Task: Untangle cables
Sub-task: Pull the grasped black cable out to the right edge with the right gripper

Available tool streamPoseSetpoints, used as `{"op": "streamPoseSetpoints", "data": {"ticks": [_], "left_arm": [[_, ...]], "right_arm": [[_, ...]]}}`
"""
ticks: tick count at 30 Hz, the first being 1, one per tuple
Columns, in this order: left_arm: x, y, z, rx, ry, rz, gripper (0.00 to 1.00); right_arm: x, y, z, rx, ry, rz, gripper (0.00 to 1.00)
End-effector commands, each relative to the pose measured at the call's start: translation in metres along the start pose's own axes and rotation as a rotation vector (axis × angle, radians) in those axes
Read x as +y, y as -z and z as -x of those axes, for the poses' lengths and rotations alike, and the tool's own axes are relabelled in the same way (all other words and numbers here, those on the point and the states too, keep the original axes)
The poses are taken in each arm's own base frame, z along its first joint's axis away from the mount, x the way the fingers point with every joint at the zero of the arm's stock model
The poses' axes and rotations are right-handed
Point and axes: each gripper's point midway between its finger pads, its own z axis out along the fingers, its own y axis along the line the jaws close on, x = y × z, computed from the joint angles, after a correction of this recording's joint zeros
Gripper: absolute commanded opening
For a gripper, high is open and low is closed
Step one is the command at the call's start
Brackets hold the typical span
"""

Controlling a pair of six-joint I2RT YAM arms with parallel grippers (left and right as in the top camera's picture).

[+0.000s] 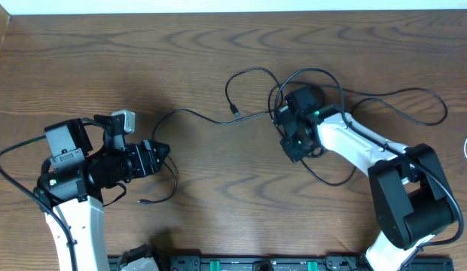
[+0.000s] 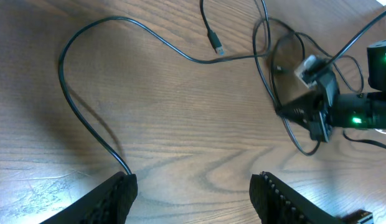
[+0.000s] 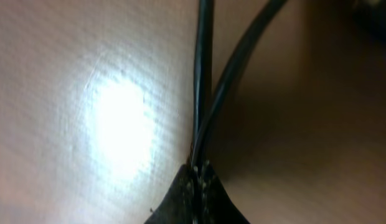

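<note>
Where tangled thickest, toward the right side of the desk [image 1: 83,68] about midway back: black cables [image 3: 204,62], too looped to count as separate cords. Two loose plug ends in sight, one [image 1: 235,111] near the desk's middle, one [image 1: 141,201] toward the front left corner. Two grippers. Right gripper [image 3: 196,183] at the knot, pinched tight on two crossing strands. Left gripper [image 2: 193,196] near the left edge, spread wide, gripping nothing; one strand lying on the desk below.
</note>
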Motion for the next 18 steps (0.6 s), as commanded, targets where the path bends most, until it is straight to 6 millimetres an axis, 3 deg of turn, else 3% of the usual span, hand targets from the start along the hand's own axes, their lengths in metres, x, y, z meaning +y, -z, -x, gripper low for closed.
{"op": "streamPoseSetpoints", "data": {"ticks": [1, 4, 5, 8, 9, 13, 15, 18], "left_arm": [[-0.002, 0.001, 0.001, -0.004, -0.008, -0.002, 0.64], [-0.002, 0.001, 0.001, -0.004, -0.008, -0.002, 0.64], [-0.002, 0.001, 0.001, -0.004, -0.008, -0.002, 0.65], [-0.002, 0.001, 0.001, -0.004, -0.008, -0.002, 0.64], [-0.002, 0.001, 0.001, -0.004, -0.008, -0.002, 0.64], [-0.002, 0.001, 0.001, -0.004, -0.008, -0.002, 0.64], [-0.002, 0.001, 0.001, -0.004, -0.008, -0.002, 0.64], [-0.002, 0.001, 0.001, -0.004, -0.008, -0.002, 0.64]], "right_arm": [[-0.018, 0.067, 0.038, -0.117, -0.024, -0.087, 0.01], [-0.035, 0.123, 0.053, -0.181, -0.044, -0.176, 0.01], [-0.046, 0.154, 0.059, -0.227, -0.062, -0.228, 0.01], [-0.067, 0.226, 0.070, -0.350, -0.105, -0.332, 0.01], [-0.075, 0.256, 0.072, -0.410, -0.127, -0.366, 0.01], [-0.100, 0.336, 0.065, -0.586, -0.212, -0.437, 0.01], [-0.114, 0.364, 0.055, -0.645, -0.261, -0.471, 0.01], [-0.128, 0.377, 0.042, -0.663, -0.305, -0.498, 0.01]]}}
